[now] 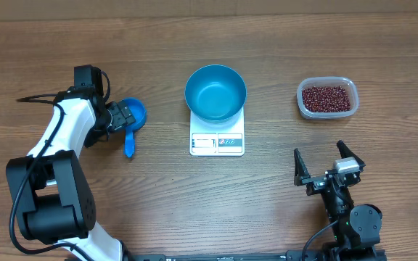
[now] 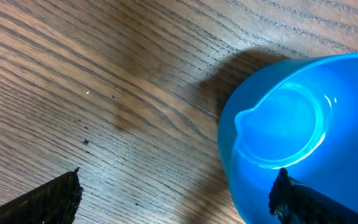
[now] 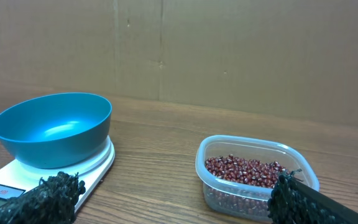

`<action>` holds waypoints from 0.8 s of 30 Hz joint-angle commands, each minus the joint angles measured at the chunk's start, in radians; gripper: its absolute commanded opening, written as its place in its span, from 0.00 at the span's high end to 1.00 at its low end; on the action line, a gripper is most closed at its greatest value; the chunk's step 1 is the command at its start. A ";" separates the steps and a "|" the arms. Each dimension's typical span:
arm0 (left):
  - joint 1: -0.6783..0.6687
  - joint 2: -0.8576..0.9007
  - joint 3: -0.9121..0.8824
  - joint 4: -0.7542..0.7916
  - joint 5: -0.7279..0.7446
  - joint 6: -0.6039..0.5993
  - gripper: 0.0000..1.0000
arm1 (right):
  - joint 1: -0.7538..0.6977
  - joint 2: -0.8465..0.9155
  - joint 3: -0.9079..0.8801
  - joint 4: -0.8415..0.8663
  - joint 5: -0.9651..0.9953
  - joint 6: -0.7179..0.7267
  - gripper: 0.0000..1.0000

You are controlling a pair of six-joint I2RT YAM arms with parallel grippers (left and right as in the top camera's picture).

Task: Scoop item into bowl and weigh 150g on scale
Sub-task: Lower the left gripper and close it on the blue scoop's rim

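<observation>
The empty bright blue bowl (image 1: 215, 92) sits on the white scale (image 1: 217, 143) at the table's middle; both also show in the right wrist view, bowl (image 3: 51, 127) and scale (image 3: 95, 163). The item, small red-brown beans (image 1: 327, 98) (image 3: 244, 169), fills a clear plastic tub (image 1: 348, 87) at the right. A small blue scoop (image 1: 130, 141) lies left of the scale. My left gripper (image 1: 125, 116) (image 2: 173, 199) is open at the scoop's cup (image 2: 291, 124), one finger over the cup and the other over bare wood. My right gripper (image 1: 329, 161) (image 3: 173, 199) stands open and empty, near the front edge, below the tub.
Brown cardboard forms a wall behind the table (image 3: 229, 56). The wooden tabletop (image 1: 158, 196) runs in front of the scale. The left arm's white links (image 1: 56, 138) and black base (image 1: 49, 196) stand at the front left.
</observation>
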 commanded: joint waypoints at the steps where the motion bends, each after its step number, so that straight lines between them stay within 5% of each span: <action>1: -0.002 0.007 -0.010 0.005 -0.010 -0.018 0.00 | -0.003 -0.010 -0.010 0.003 -0.005 -0.015 0.00; 24: -0.001 0.008 -0.010 0.051 -0.009 -0.059 0.00 | -0.003 -0.010 -0.010 0.003 -0.005 -0.015 0.00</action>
